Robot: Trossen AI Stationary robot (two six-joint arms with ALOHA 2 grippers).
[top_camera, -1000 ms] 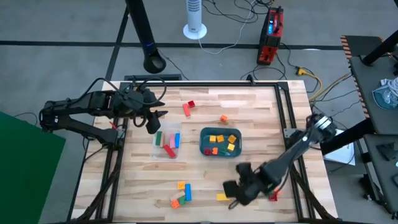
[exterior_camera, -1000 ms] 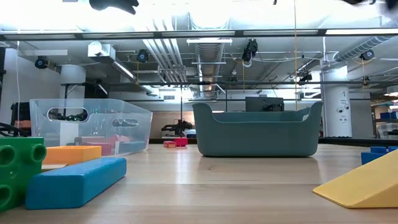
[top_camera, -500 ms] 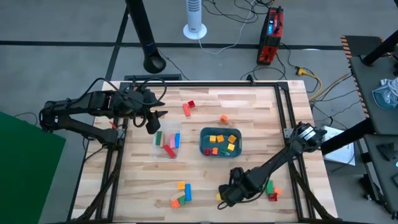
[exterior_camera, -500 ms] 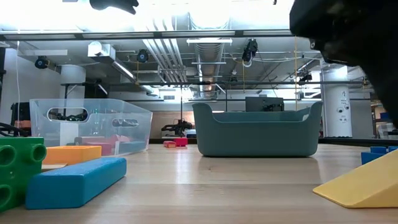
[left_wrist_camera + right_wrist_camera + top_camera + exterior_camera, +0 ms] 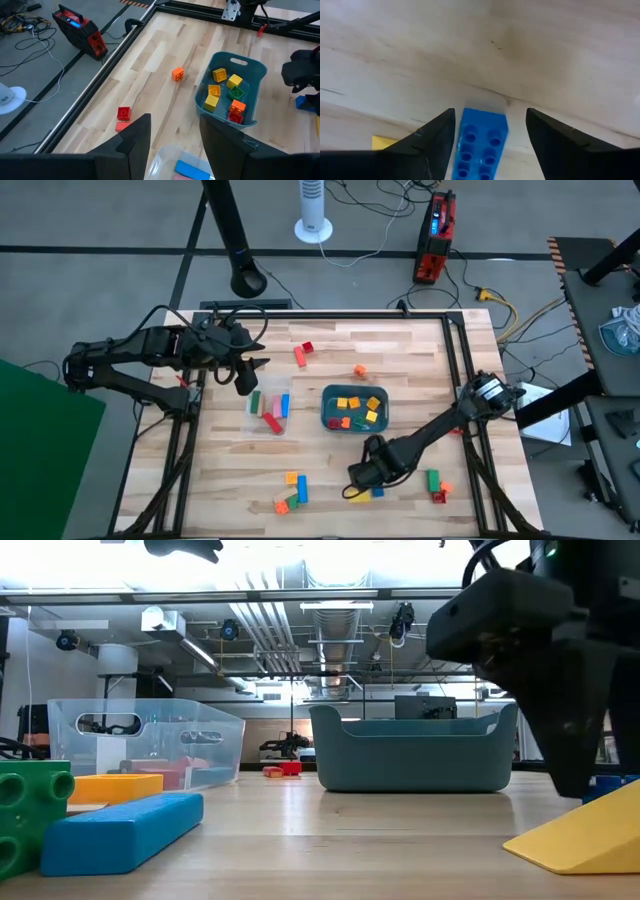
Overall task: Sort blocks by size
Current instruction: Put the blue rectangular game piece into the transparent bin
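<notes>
My right gripper [image 5: 366, 483] is open and low over the table near its front edge. Its fingers stand on either side of a blue studded block [image 5: 481, 142]; whether they touch it I cannot tell. A yellow block [image 5: 384, 142] lies beside it. My left gripper [image 5: 245, 380] hangs open and holds nothing over the far end of the clear container [image 5: 270, 408], which holds longer blocks. The teal tray [image 5: 355, 409] holds several small blocks. Other blocks lie loose on the table.
Green, orange and red blocks [image 5: 436, 485] lie right of my right gripper. Orange, blue and green blocks [image 5: 293, 492] lie at the near left, close to the low camera. Two red blocks [image 5: 302, 352] and an orange one [image 5: 359, 370] lie at the far side.
My right gripper has swung toward the table's left along the near edge and come down, uncovering the green and red blocks. It now stands over the blue block. My left arm has kept still.
</notes>
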